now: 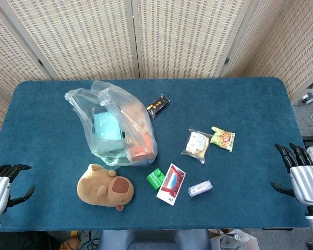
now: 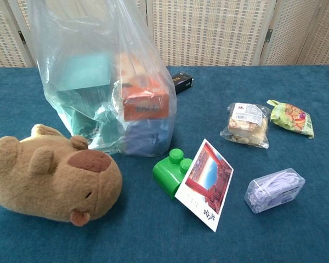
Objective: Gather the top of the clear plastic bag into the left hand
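Observation:
The clear plastic bag (image 1: 115, 122) (image 2: 98, 76) stands on the blue table left of centre, holding a teal box and an orange box. Its loose top (image 1: 91, 94) points toward the far left. My left hand (image 1: 2, 187) hovers at the table's near left edge, fingers apart and holding nothing, well away from the bag. Over at the near right edge my right hand (image 1: 300, 174) is likewise spread and holds nothing. The chest view shows neither hand.
A brown plush capybara (image 1: 105, 186) (image 2: 49, 178) lies in front of the bag. A green brick (image 1: 155, 178), a red-and-white card (image 1: 171, 184), a small clear case (image 1: 200, 188), two snack packets (image 1: 197, 144) (image 1: 223, 138) and a black packet (image 1: 158, 104) are scattered to the right.

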Tool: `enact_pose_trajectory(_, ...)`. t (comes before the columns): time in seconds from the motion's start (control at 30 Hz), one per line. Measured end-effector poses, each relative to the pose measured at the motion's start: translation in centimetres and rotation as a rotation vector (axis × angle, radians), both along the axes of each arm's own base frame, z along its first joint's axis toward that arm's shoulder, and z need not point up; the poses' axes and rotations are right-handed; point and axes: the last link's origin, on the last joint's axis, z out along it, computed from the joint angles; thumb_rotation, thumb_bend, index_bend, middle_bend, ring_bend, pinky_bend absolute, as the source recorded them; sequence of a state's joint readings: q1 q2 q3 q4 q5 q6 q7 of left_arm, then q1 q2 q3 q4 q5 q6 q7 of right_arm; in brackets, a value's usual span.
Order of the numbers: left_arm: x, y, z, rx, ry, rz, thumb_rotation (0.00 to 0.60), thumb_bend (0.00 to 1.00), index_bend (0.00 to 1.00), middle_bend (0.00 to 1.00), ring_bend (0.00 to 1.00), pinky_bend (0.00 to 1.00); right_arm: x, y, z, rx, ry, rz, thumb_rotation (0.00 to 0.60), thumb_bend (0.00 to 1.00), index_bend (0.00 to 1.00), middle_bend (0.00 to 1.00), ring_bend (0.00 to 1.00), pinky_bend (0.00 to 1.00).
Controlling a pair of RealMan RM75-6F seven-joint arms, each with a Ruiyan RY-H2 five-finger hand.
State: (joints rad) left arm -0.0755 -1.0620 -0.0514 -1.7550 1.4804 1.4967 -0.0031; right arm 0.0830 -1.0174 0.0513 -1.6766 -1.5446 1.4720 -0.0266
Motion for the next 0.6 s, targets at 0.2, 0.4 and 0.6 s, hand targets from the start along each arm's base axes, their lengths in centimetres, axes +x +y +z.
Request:
enact_pose_trajectory(0.2, 0.00, 0.06, -0.04, -0.003, 0.003, 0.000, 0.600, 0.22, 0.33, 0.34, 0.30, 0.17, 0.02, -0.05, -0.01, -0.004, -0.001, 0.005, 0.600, 0.05, 0.00, 0.16, 0.04, 0.11)
enact_pose_trajectory(0.4, 0.12, 0.12, 0.03, -0.002, 0.001, -0.003, 0.600, 0.22, 0.32, 0.34, 0.30, 0.17, 0.01, 0.01, 0.06, -0.009, -0.003, 0.006, 0.600, 0.05, 0.00, 0.16, 0.04, 0.11)
enact_pose_trajectory(0.6, 0.20, 0.18, -0.12, -0.010, 0.002, -0.005, 0.600, 0.22, 0.32, 0.33, 0.30, 0.17, -0.14, 0.17, 0.14, -0.011, -0.003, 0.000, 0.600, 0.05, 0.00, 0.16, 0.04, 0.11)
